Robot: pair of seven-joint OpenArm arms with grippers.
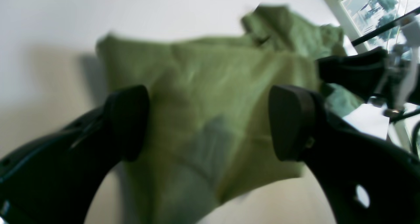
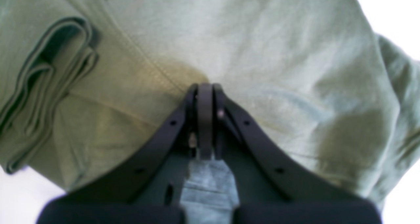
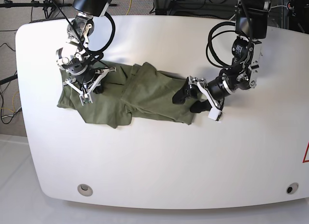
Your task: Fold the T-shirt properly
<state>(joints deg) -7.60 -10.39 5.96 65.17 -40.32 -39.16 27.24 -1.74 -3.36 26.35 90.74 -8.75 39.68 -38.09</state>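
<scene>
The T-shirt (image 1: 210,96) is blurred in the left wrist view. In the right wrist view its cloth is cut off at twelve and nine o'clock.

We are looking at our two arms, and both are showing black shells with silver metal joints. Black cables are looping beside each arm. Our left gripper (image 3: 193,101) is showing two thick black fingers (image 1: 290,122) with rounded, flat tips, and a small round hole is showing in one finger. A white block is sitting by its wrist. Our right gripper (image 3: 86,91) is showing thin, curved black fingers (image 2: 183,119) with small screw holes along them.
</scene>
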